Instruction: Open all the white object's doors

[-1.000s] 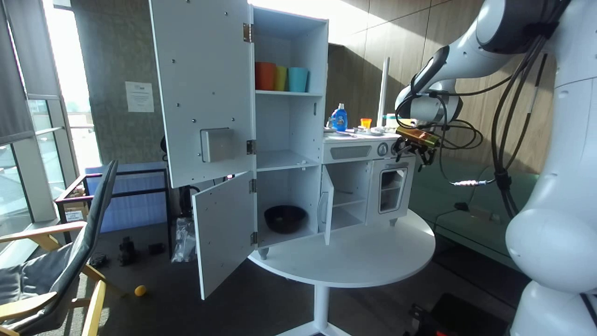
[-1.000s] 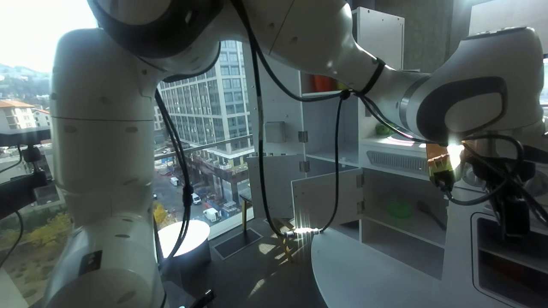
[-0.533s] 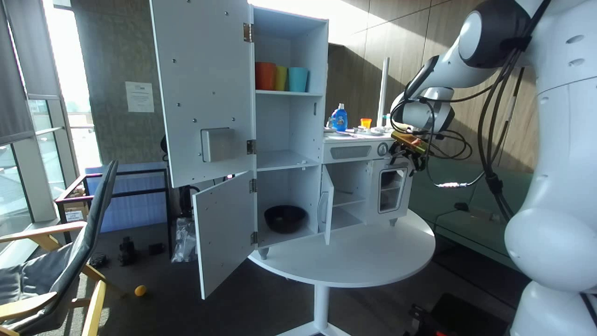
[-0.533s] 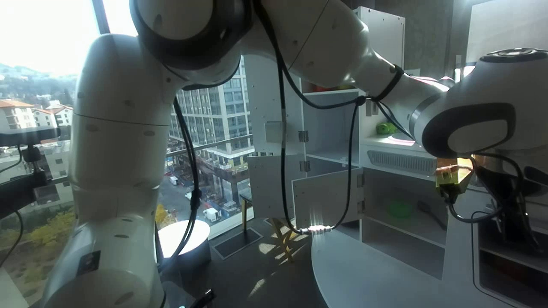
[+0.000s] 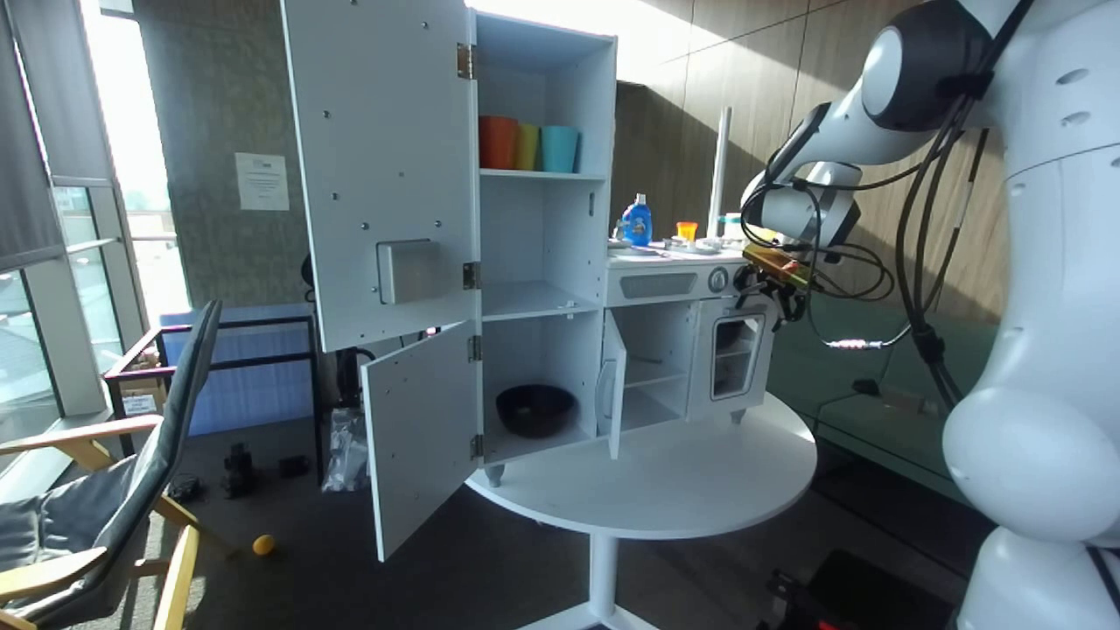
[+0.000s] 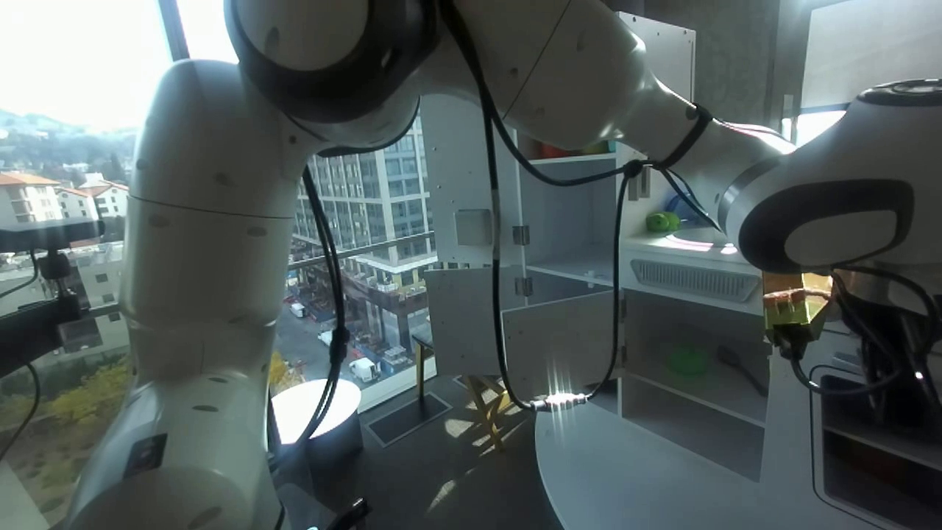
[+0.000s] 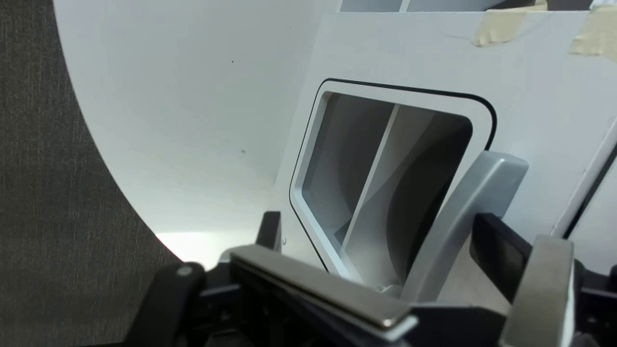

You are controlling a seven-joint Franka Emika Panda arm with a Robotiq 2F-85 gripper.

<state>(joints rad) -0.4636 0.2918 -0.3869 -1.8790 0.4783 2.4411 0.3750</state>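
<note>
The white toy kitchen (image 5: 661, 300) stands on a round table. Its tall upper door (image 5: 385, 166), lower left door (image 5: 420, 437) and small middle door (image 5: 617, 394) stand open. The small door also shows in an exterior view (image 6: 559, 342). The windowed oven door (image 7: 400, 53) at the right looks shut. Its grey bar handle (image 7: 458, 226) lies between the fingers of my open gripper (image 7: 378, 224). One black fingertip is close beside the handle; I cannot tell if it touches. The other finger is well apart. The handle's lower end is hidden behind the gripper.
The white round table (image 5: 656, 490) holds the kitchen. A blue bottle (image 5: 637, 223) and an orange cup (image 5: 687, 231) stand on the counter. A dark bowl (image 5: 535, 411) sits in the lower compartment. Loose cables (image 5: 862, 271) loop beside the gripper. A chair (image 5: 188, 420) stands at the left.
The arm first moved in toward the oven door, then the gripper shifted slightly back to the right in both exterior views. The doors look unchanged.
</note>
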